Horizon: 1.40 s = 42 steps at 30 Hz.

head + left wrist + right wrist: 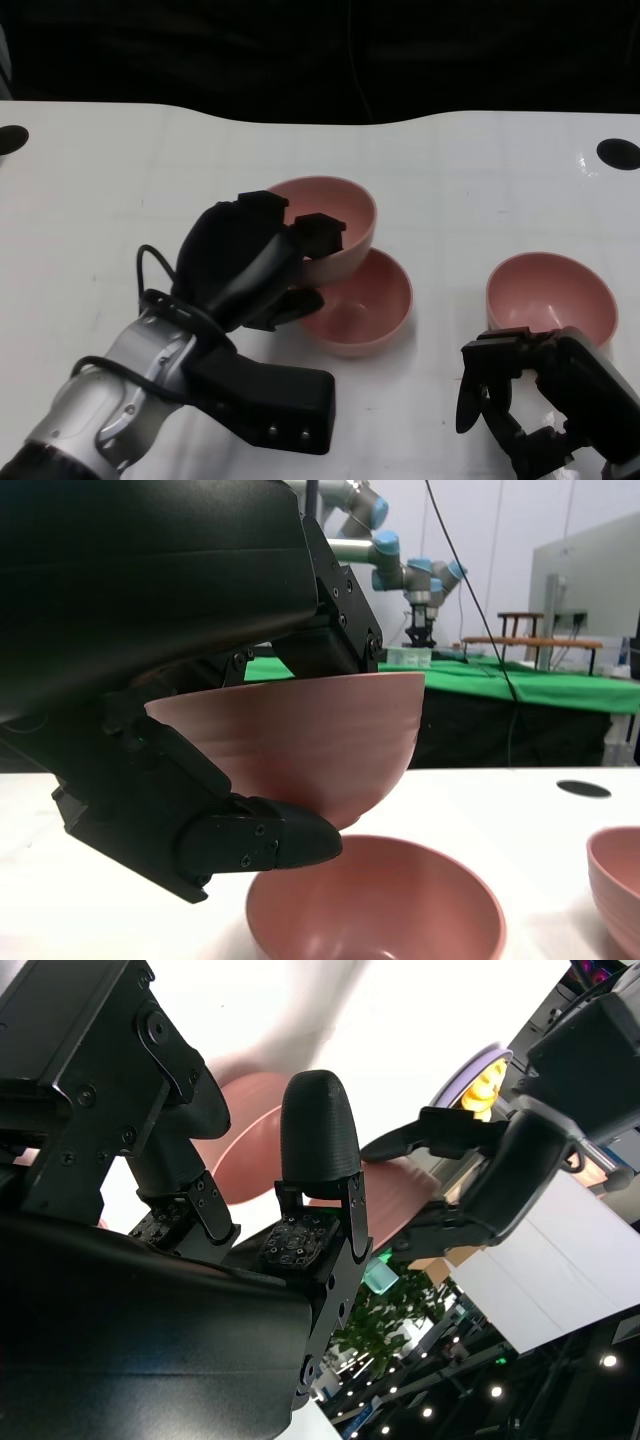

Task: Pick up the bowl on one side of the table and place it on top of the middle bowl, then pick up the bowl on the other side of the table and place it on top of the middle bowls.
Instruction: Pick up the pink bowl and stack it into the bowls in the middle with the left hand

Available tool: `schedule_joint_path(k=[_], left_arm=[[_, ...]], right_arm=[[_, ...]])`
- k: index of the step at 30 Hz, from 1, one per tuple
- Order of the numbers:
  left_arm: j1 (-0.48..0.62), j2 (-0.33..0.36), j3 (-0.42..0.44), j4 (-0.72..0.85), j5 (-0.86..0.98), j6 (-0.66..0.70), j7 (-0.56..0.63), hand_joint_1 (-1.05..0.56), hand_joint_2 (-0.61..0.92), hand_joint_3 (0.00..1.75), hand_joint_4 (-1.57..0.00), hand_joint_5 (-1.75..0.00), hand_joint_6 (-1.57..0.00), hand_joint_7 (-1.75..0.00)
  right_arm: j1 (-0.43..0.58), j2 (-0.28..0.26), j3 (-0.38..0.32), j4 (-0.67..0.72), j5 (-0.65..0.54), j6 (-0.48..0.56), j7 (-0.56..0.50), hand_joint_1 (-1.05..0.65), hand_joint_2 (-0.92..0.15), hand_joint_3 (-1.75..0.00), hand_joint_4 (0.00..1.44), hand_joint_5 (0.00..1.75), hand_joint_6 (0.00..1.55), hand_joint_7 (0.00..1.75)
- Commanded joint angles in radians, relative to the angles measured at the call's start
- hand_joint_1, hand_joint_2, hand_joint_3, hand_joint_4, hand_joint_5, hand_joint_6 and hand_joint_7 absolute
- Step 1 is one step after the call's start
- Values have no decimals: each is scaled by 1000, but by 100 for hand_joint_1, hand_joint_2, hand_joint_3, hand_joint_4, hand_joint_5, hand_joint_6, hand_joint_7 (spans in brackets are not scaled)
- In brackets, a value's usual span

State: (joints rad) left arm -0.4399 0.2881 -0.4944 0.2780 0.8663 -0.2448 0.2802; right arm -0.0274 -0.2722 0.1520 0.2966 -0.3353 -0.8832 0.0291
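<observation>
1 pink bowl (pixel 330 215) held at its rim by the left hand (pixel 250 265), lifted, overlapping the middle bowl (pixel 365 305) just below and beside it; third bowl (pixel 550 295) just ahead of the empty, closed right hand (pixel 535 400).

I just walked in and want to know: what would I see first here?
First, the robot's big black left hand holding a pink bowl up over the middle bowl on the white table. Then another pink bowl at the right, with the right hand closed just in front of it.
</observation>
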Motion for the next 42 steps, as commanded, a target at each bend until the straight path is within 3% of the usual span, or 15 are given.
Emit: schedule_joint_path(k=[1,6,15,17,19,20,23,24,26,31,42], left_arm=[[-34,-17,-30,48,15,-23,-8,-26,56,79,-87,-175,-85,-141],[-46,-46,-53,71,12,-4,-67,-27,59,83,-83,-175,-76,-152],[-62,-65,-74,121,10,13,-111,-27,69,57,-83,-161,-87,-103],[-61,-67,-74,139,-3,8,-122,-29,76,48,-76,-137,-80,-82],[-61,-61,-82,132,12,31,-152,-36,88,32,-57,-84,-66,-37],[-61,-57,-88,122,28,49,-166,-42,90,31,-47,-66,-58,-23],[-54,-50,-96,96,51,83,-188,-50,92,31,-31,-45,-46,-7],[-48,-48,-96,82,57,97,-198,-58,92,33,-18,-38,-36,-3],[-37,-42,-96,55,63,117,-220,-65,92,36,-9,-35,-28,-1],[-25,-28,-96,17,61,129,-247,-70,92,42,-2,-37,-25,0],[35,32,-35,-129,-5,112,-305,-67,92,37,-2,-46,-24,-1]], right_arm=[[2,-8,-7,-7,3,-1,-5,20,-12,-162,93,175,92,131],[1,-8,-5,-7,2,-5,-4,20,-12,-162,93,175,92,131],[-2,-9,-3,-7,4,-5,0,19,-13,-160,92,174,91,128],[0,-8,-4,-10,2,-2,-2,19,-13,-159,92,175,91,128],[-1,-8,-3,-9,3,-2,-1,20,-13,-158,92,175,91,128],[-2,-8,-2,-7,5,-4,0,21,-13,-158,92,175,91,128],[-2,-7,-2,-6,8,-4,0,21,-12,-158,92,175,92,128],[-2,-6,-2,-7,8,-2,1,21,-12,-158,92,175,92,128],[-2,-6,-1,-7,9,-4,1,22,-12,-158,92,174,92,128],[-6,-6,0,-3,8,-4,1,24,-12,-157,93,174,92,127],[-8,-4,0,-4,5,-6,-2,27,-12,-158,95,172,94,126]])
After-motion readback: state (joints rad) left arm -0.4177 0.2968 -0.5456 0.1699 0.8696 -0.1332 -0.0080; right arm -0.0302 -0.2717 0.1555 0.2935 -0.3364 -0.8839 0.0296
